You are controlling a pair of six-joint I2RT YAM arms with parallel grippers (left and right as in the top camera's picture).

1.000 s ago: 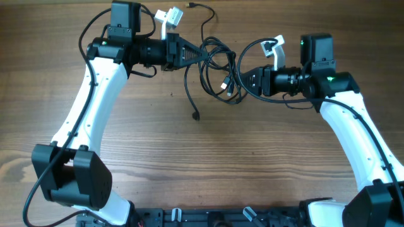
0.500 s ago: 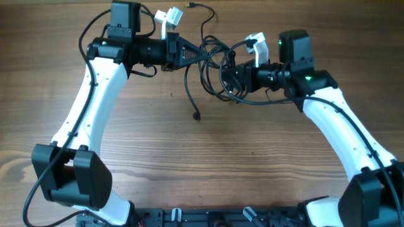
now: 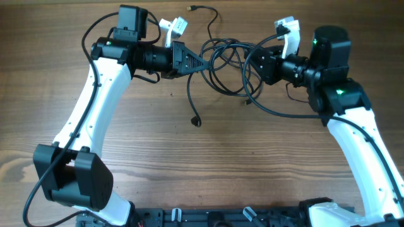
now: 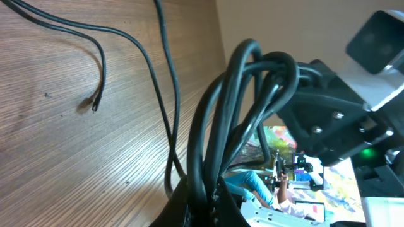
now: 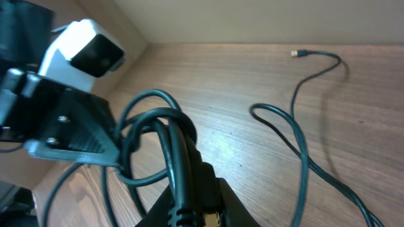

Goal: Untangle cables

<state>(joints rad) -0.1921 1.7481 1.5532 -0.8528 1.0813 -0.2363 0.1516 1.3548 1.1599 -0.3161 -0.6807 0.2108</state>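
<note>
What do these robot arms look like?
The left arm and right arm have white shells, black joints and looping black wires. The left end effector and right end effector are black and tapered; green lights dot the right arm.

Tabletop (image 3: 208, 170): brown wood-grain surface, filling the overhead view. Wall (image 5: 252, 19): plain beige, meeting the tabletop's far edge. Lighting: even, with soft glare on the grain.

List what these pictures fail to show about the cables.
Overhead: how the cables cross in the knot; loops overlap, too thin.
Left wrist: left gripper fingertips, cut by bottom edge, covered by strands.
Right wrist: right gripper grip point, cut by bottom edge.
Overhead: loose plug type, too small.
</note>
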